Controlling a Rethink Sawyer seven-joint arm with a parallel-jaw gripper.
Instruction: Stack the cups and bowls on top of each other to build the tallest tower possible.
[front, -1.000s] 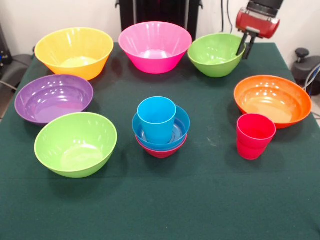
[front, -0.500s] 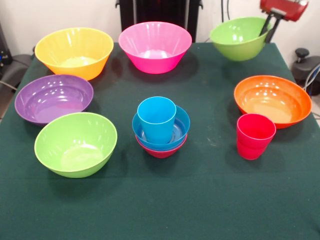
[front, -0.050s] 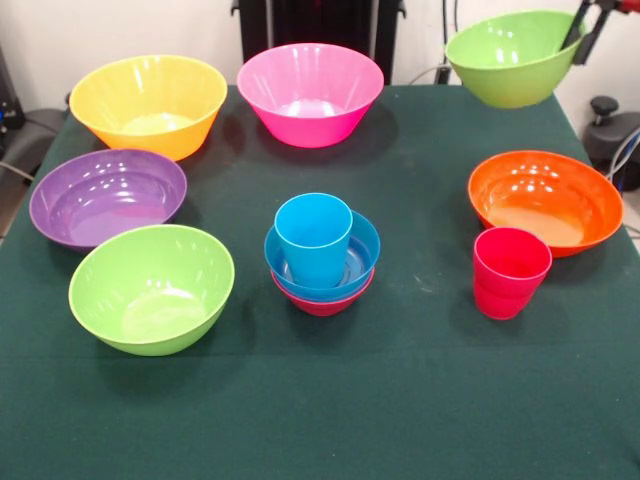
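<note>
The end effector (front, -0.050s: 588, 30), only its dark fingers showing at the top edge, grips the rim of a glossy lime green plastic bowl (front, -0.050s: 510, 58), one finger inside and one outside, holding it empty and tilted above the dark green worktop (front, -0.050s: 400, 400). Below sits an empty orange plastic bowl (front, -0.050s: 545, 200), with a red-pink plastic tumbler (front, -0.050s: 510, 272) just in front. At the centre, a light blue plastic tumbler (front, -0.050s: 313, 238) stands inside a small blue bowl (front, -0.050s: 360, 262) nested in a small red bowl (front, -0.050s: 322, 304).
</note>
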